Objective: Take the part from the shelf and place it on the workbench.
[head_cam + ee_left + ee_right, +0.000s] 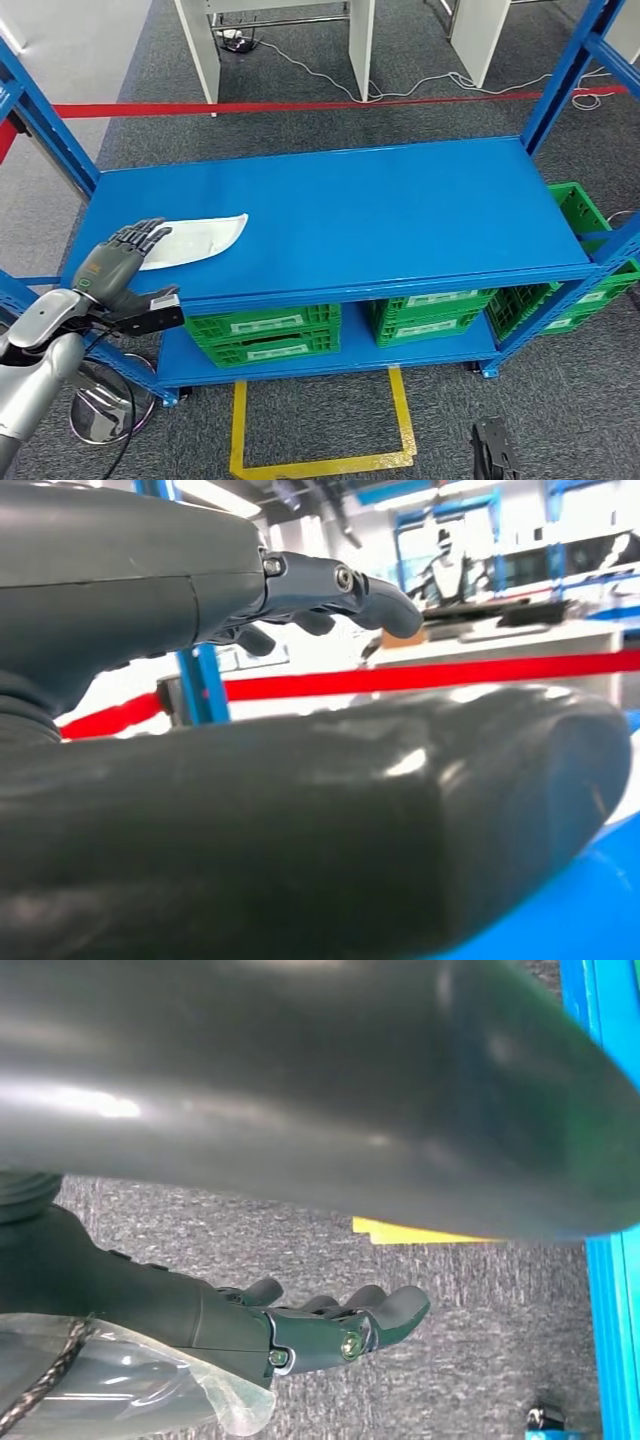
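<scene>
The part (198, 239) is a flat white blade-shaped piece lying on the left of the blue shelf's top board (362, 210). My left hand (121, 262) hovers at the shelf's front left corner with its fingers (143, 235) stretched flat over the part's near end; whether they touch it I cannot tell. In the left wrist view the thick thumb (302, 800) and the straight fingers (340, 585) hold nothing. My right hand (324, 1325) hangs low over grey carpet beside the shelf's blue post, fingers extended, holding nothing.
Green crates (264, 335) (430, 312) sit on the lower shelf board, with more (596, 285) at the right end. Blue uprights (45, 125) (562, 75) frame the shelf. A yellow floor marking (321, 465) lies in front, and a round metal base (106, 405) stands at the left.
</scene>
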`<state>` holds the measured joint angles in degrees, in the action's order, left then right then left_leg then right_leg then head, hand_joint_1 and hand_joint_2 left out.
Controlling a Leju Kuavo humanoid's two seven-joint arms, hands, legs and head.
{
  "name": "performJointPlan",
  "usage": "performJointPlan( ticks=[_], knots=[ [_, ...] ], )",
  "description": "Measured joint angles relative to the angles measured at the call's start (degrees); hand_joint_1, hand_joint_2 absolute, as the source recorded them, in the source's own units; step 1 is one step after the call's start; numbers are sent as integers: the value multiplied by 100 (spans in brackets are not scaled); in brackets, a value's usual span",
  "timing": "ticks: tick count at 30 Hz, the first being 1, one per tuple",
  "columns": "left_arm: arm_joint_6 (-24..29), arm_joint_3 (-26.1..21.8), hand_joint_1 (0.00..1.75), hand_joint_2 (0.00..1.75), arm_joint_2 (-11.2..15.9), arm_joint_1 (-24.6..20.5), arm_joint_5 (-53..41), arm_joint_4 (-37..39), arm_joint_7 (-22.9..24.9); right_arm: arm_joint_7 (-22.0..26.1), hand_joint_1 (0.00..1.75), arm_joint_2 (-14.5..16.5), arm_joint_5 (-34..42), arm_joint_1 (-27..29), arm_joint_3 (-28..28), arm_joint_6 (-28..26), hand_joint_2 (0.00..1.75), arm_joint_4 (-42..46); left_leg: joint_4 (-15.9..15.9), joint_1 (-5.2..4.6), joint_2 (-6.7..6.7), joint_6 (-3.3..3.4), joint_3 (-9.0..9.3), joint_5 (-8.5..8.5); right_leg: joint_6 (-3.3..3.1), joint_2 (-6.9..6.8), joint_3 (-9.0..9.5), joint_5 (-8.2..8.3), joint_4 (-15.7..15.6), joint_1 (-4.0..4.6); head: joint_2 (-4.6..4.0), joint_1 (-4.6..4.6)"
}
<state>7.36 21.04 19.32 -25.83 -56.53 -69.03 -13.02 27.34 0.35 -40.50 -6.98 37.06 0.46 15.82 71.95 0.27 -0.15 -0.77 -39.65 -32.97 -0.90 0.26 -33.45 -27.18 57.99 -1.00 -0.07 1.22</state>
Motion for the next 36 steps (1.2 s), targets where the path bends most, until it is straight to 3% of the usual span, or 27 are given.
performJointPlan(
  ticks=[1,3,5,7,9,13,15,17,18,19,20,21,22,24,28,30,33,34,35,36],
  knots=[
    [-1,1,0,0,-1,18,-1,1,3,0,0,0,-3,4,2,0,0,0,242,9,0,-9,-139,-33,-3,1,9,-9,1,1,0,1],
    [-3,-1,0,0,0,35,-2,1,4,0,0,0,-11,8,3,0,0,0,133,16,0,0,-139,205,3,8,43,-30,2,1,0,-1],
    [-4,-8,0,0,2,30,-1,-1,6,0,0,0,-19,6,3,1,0,0,-458,17,0,32,105,601,18,15,91,-56,3,1,-1,-1],
    [-7,-17,0,0,4,18,1,-1,6,1,0,1,-24,0,4,2,0,-1,-1008,-2,1,76,354,814,50,19,117,-84,3,11,-1,2],
    [-13,-23,0,0,5,5,3,-1,8,1,0,1,-27,-7,6,7,0,-2,-1284,-27,-1,110,470,830,92,22,100,-96,7,23,0,4],
    [-18,-54,0,0,3,-2,5,-8,26,3,0,1,-30,2,11,17,0,0,-1401,-12,-8,179,500,800,211,6,49,-126,6,16,0,12],
    [-18,-63,0,0,-3,-17,5,-15,32,6,0,0,-31,-5,15,23,0,0,-1450,13,-2,238,548,808,261,-2,-146,-325,383,15,0,23],
    [-19,-62,0,0,-9,-18,5,-16,32,7,0,-3,-31,0,20,28,0,0,-1451,3,1,273,560,791,287,-4,-558,-628,1156,17,0,29],
    [-19,-61,0,0,-11,-8,5,-16,32,7,0,-4,-31,8,23,31,0,0,-1449,-1,0,280,565,783,295,-5,-760,-710,1482,19,0,28],
    [-19,-60,0,0,-14,2,5,-16,32,7,0,-4,-31,16,25,34,0,0,-1448,-5,0,284,574,772,297,-5,-877,-685,1623,22,0,28],
    [-19,-60,0,0,-15,9,5,-16,32,7,0,-4,-31,21,26,37,0,0,-1445,-6,-1,281,590,758,292,-5,-880,-550,1541,23,0,28],
    [-19,-59,0,0,-17,13,5,-16,33,7,0,-5,-31,20,27,38,0,0,-1441,-6,-3,273,615,737,283,-6,-763,-323,1231,23,0,28],
    [-19,-60,0,0,-20,14,5,-16,33,7,0,-8,-31,16,28,38,0,0,-1433,-6,-3,257,639,712,267,-9,-586,-95,818,23,-1,28],
    [-19,-62,0,0,-22,9,5,-16,35,7,0,-12,-31,2,30,37,0,0,-1397,-29,-10,204,652,667,226,-7,-251,135,173,29,0,24],
    [-14,-74,0,0,-20,12,6,-22,54,7,0,-13,-33,10,35,37,0,0,-1358,-36,-15,106,646,625,103,10,-148,111,33,36,0,17],
    [9,-93,0,0,-19,10,9,-28,71,8,0,-13,-39,6,39,37,0,0,-1081,-25,-10,44,542,439,43,8,-116,106,15,12,-1,-5],
    [99,-101,0,131,-30,72,-33,-29,82,8,0,-13,-47,6,46,37,0,0,-7,-1,-5,-23,24,-20,-2,7,-93,85,13,12,-1,-24],
    [132,-99,0,175,-43,110,-60,-28,83,5,0,-13,-50,8,50,37,0,0,230,4,-5,-28,-107,-60,-6,9,-89,80,14,15,0,-25],
    [161,-97,0,175,-60,142,-85,-28,82,2,0,-13,-55,10,55,37,0,0,265,6,-5,-22,-147,10,-7,11,-82,74,14,17,-1,-26],
    [189,-96,0,175,-80,163,-104,-27,79,-1,0,-13,-59,10,59,36,0,0,52,6,-4,-4,-70,192,-7,14,-69,67,15,22,-1,-25]
  ],
)
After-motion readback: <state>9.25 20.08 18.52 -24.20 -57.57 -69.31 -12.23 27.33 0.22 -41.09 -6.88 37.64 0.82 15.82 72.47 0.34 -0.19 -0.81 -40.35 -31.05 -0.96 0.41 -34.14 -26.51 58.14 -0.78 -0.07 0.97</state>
